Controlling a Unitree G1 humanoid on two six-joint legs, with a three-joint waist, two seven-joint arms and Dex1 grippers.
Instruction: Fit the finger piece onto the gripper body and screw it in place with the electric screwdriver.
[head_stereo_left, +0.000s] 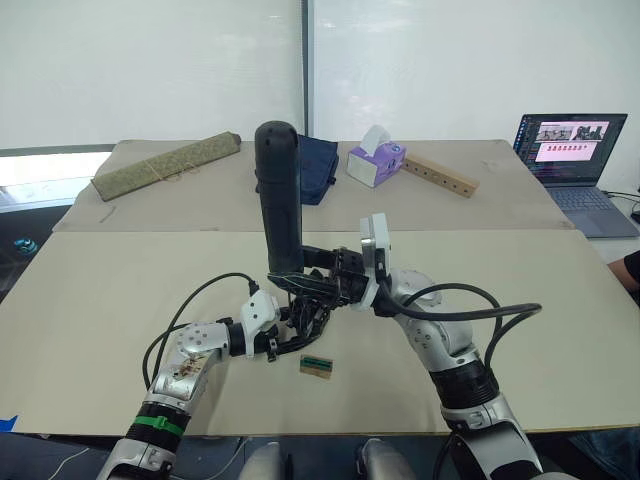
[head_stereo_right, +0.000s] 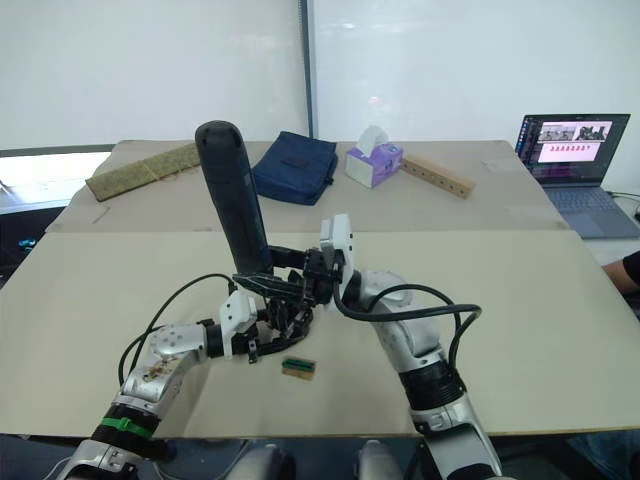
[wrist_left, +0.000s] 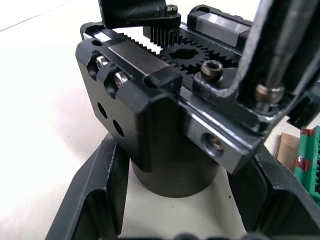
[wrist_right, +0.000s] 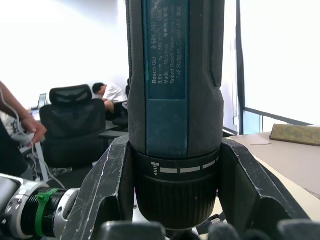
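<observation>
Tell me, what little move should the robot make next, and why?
Probably press the screwdriver straight down and spin it. The right pincer grips it upright, its metal bit already sits on a screw of the gripper body, which the left pincer steadies by its round base.

Head pair looks forward-down over my arms, both sharing table (head_stereo_left: 560, 300). My left wrist cam sits very close on gripper body (wrist_left: 165, 125); my right wrist cam close on electric screwdriver (wrist_right: 175, 100), facing room.

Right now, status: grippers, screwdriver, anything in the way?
Left gripper shut on gripper body. Right gripper shut on electric screwdriver, upright, bit on a screw. Green-and-tan block beside it, apart.
</observation>
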